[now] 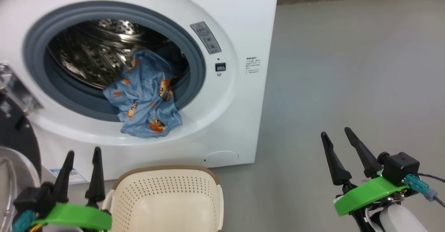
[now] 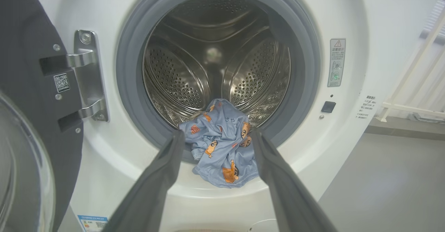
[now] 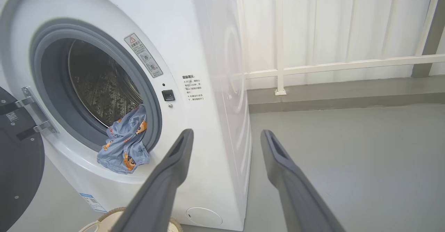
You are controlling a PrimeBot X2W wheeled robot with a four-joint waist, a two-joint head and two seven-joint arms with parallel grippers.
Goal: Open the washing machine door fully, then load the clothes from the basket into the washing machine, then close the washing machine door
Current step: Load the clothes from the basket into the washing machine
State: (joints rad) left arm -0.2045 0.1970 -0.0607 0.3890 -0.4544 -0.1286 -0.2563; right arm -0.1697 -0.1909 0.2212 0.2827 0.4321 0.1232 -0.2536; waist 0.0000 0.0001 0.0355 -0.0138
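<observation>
The washing machine [image 1: 240,23] [image 2: 351,13] [image 3: 180,23] stands with its door [image 1: 15,134] [image 2: 24,127] [image 3: 17,162] swung wide open to the left. Light blue clothes [image 1: 144,98] [image 2: 222,152] [image 3: 125,145] with orange bears hang over the grey gasket, partly inside the steel drum and partly draped over the white front rim. The cream basket [image 1: 167,200] [image 3: 114,218] sits on the floor below the opening with nothing visible in it. My left gripper [image 1: 83,153] [image 2: 217,136] is open, left of the basket. My right gripper [image 1: 336,132] [image 3: 226,134] is open over the floor at the right.
Grey floor [image 1: 347,79] stretches right of the machine. A white railing [image 3: 330,66] and pale curtain run along the back wall. The open door juts out at the left beside my left arm.
</observation>
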